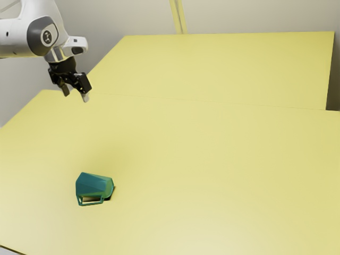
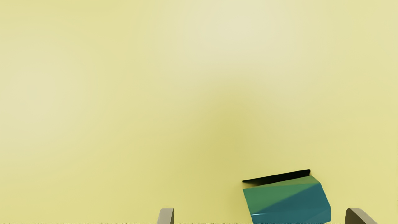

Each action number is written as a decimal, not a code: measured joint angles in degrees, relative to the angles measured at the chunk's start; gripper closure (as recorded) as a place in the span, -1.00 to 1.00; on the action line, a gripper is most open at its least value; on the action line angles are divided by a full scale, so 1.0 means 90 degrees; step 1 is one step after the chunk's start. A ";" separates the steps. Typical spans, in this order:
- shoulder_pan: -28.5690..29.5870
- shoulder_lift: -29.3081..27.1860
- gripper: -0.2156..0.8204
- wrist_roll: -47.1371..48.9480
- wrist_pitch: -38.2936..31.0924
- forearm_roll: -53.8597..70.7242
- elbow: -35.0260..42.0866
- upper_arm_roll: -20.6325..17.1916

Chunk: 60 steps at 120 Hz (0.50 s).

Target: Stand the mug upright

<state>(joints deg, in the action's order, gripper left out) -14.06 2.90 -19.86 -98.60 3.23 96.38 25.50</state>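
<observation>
My gripper hangs high over the table at the exterior view's upper left, well apart from the mug. The teal mug lies on its side on the yellow table, its handle toward the exterior view's near edge. In the wrist view the gripper stands open, its two fingertips wide apart. Between their lines of sight, down on the tabletop, part of the mug shows, nearer one fingertip than the other; its handle is hidden there.
A second yellow surface adjoins the table at the back. Behind it a yellow post stands against the pale wall. The table's near edge crosses the exterior view's lower left corner.
</observation>
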 joint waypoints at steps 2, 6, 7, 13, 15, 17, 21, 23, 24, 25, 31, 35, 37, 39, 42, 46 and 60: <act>0.0000 0.0001 -0.58 0.0010 0.0004 -0.0011 0.0007 0.0009; 0.0004 0.0007 -0.58 0.0028 0.0010 -0.0037 0.0019 0.0025; 0.0006 0.0009 -0.58 0.0032 0.0012 -0.0045 0.0021 0.0028; 0.0035 0.0018 -0.58 0.0053 0.0016 -0.0147 0.0064 0.0040; 0.0049 0.0019 -0.58 0.0059 0.0010 -0.0189 0.0097 0.0042; 0.0065 0.0020 -0.58 0.0065 0.0002 -0.0243 0.0139 0.0043; 0.0110 0.0018 -0.58 0.0073 -0.0024 -0.0422 0.0284 0.0045; 0.0143 0.0013 -0.58 0.0075 -0.0041 -0.0534 0.0381 0.0045; 0.0163 0.0010 -0.58 0.0075 -0.0052 -0.0589 0.0431 0.0045; 0.0184 0.0008 -0.58 0.0074 -0.0065 -0.0647 0.0490 0.0045; 0.0367 0.0016 -0.58 0.0052 -0.0144 -0.0989 0.0805 0.0040; 0.0515 0.0020 -0.58 0.0029 -0.0198 -0.1180 0.0990 0.0039; 0.0591 0.0021 -0.58 0.0017 -0.0223 -0.1262 0.1072 0.0039; 0.0668 0.0023 -0.58 0.0005 -0.0248 -0.1335 0.1139 0.0038; 0.0778 0.0029 -0.58 -0.0014 -0.0282 -0.1427 0.1221 0.0039; 0.0907 0.0035 -0.58 -0.0041 -0.0325 -0.1524 0.1297 0.0036; 0.1103 0.0119 -0.58 -0.0173 -0.0466 -0.1846 0.1566 0.0030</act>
<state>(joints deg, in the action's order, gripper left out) -4.13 3.97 -21.42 -102.79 -13.39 110.47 25.77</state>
